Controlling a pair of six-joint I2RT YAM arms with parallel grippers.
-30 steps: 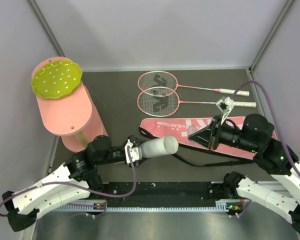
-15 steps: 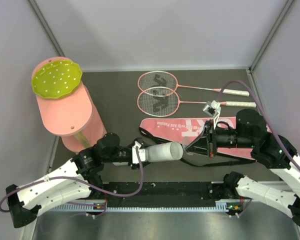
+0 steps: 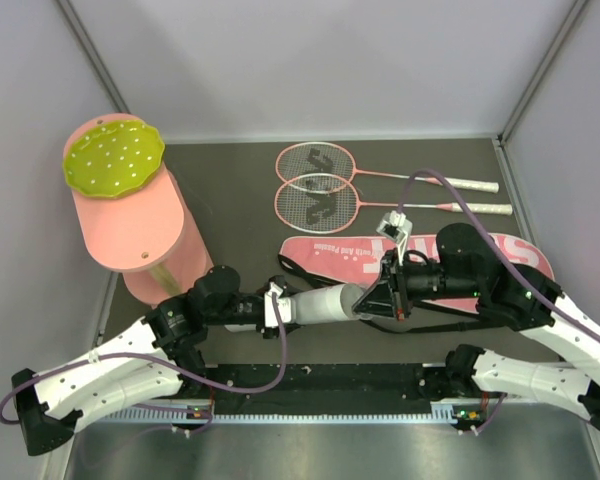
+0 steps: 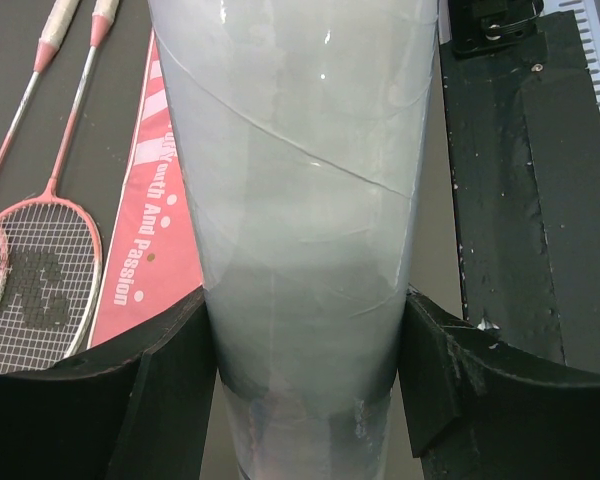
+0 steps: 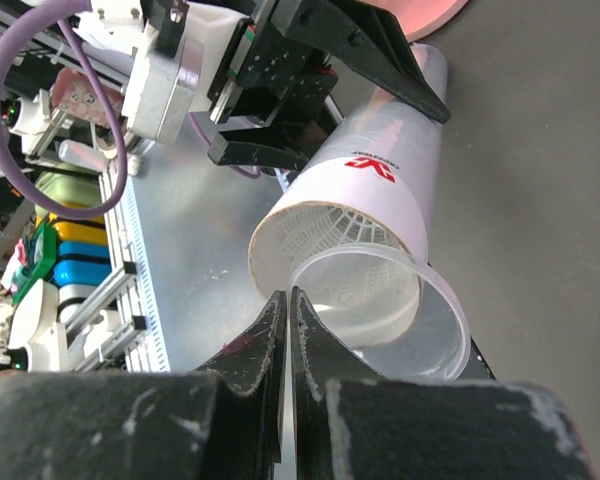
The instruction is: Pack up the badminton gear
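Observation:
My left gripper (image 3: 280, 305) (image 4: 305, 335) is clamped round the white tube (image 3: 320, 303) (image 4: 300, 190) (image 5: 405, 110), holding it level with its mouth to the right. My right gripper (image 3: 366, 300) (image 5: 288, 294) is at that mouth, shut on the rim of the tube's clear plastic lid, with a white mesh shuttlecock (image 5: 330, 235) sitting just inside the tube. Two pink-framed rackets (image 3: 315, 160) (image 3: 315, 203) (image 4: 40, 270) lie side by side at the back. The pink bag (image 3: 350, 250) (image 4: 160, 200) lies flat behind the right arm, partly covered by it.
A big pink cylinder (image 3: 140, 235) with a yellow-green dotted disc (image 3: 113, 158) stands at the left. The bag's black strap (image 3: 380, 322) loops under the right gripper. A black rail (image 3: 320, 385) runs along the near edge. Grey walls close in three sides.
My right gripper has come left and down from over the bag to the tube's mouth. The left arm pushed the tube slightly to the right, then held still.

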